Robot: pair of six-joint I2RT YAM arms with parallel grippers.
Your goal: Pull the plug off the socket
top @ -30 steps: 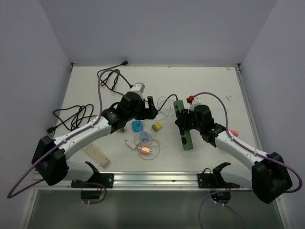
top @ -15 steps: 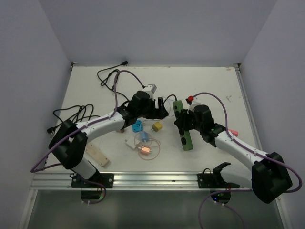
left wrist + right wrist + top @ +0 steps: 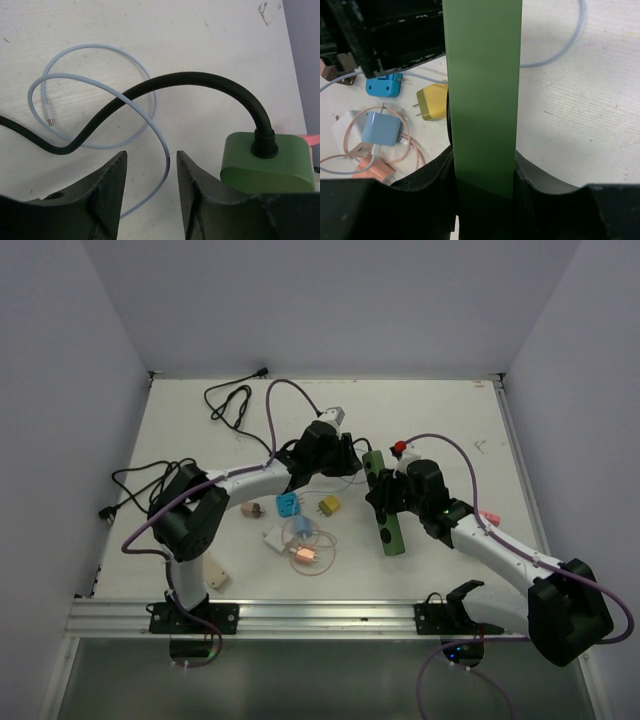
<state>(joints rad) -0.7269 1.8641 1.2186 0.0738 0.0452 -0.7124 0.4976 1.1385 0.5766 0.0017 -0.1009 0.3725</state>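
One white table (image 3: 450, 410) carries two black-and-white arms, the left arm (image 3: 250, 480) reaching towards the middle and the right arm (image 3: 500, 550) coming in from the near right.

One long green plastic socket strip (image 3: 482, 75) lies lengthwise just right of centre. The right gripper (image 3: 484, 165) is clamped across it, a black finger pressed to each long edge.

Two thin black cables lie loose, one coiled at the far left (image 3: 232, 405) and one bundled at the left edge (image 3: 155, 483).

The strip's far end is green and rounded, with a thick black cord (image 3: 200, 80) arching out of its top and down to the table. The left gripper (image 3: 150, 160) hangs just beside it with its fingers (image 3: 107, 190) apart, gripping nothing. One pale blue wire (image 3: 100, 47), looped twice, runs through the gap.

Six small chargers cluster left of the strip:
- blue (image 3: 382, 86)
- yellow (image 3: 432, 101)
- light blue (image 3: 381, 128)
- white (image 3: 342, 127)
- salmon (image 3: 375, 170)
- brown (image 3: 252, 510)

A coral cable (image 3: 415, 150) circles the light blue one. Any markings are too small to read.
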